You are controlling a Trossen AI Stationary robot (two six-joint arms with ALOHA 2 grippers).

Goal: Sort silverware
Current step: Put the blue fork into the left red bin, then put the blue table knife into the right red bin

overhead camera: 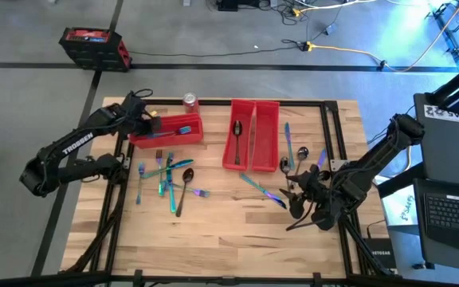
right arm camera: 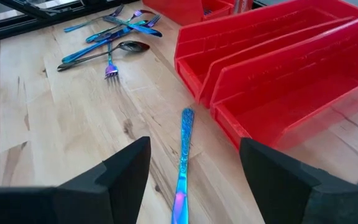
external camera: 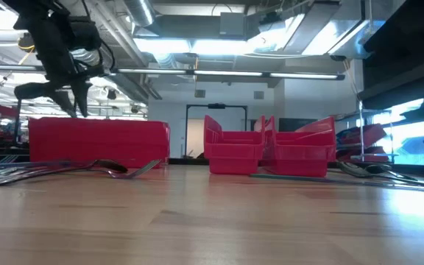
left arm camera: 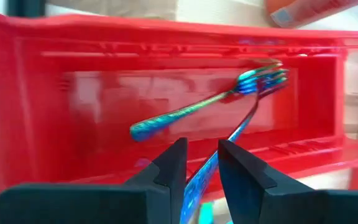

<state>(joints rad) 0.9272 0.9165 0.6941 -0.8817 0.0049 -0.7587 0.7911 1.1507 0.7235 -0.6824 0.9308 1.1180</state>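
Observation:
My left gripper (left arm camera: 202, 147) hangs over the red bin (overhead camera: 166, 137) at the table's far left, pointing steeply down, its fingers a little apart. An iridescent fork (left arm camera: 244, 118) slants into that bin with its handle between the fingers. A second fork (left arm camera: 179, 117) lies flat on the bin floor. More silverware (overhead camera: 166, 179) lies in a pile on the table near that bin. My right gripper (right arm camera: 194, 149) stands open and empty near the table's right edge, above a knife (right arm camera: 182, 162) that lies flat on the wood. My left gripper has the fork's handle (left arm camera: 199, 186) between its parted fingers, which come from above and slant down along it. Whether a finger touches the handle, I cannot tell. The fork's tines (left arm camera: 272, 79) lie down in the bin beside the other fork's tines.
Two long red bins (overhead camera: 252, 135) stand side by side at the far middle, and the left one holds a dark spoon (overhead camera: 237, 130). A red can (overhead camera: 190, 101) stands behind the left bin. Loose pieces (overhead camera: 301, 155) lie at the right. The near half of the table is bare wood.

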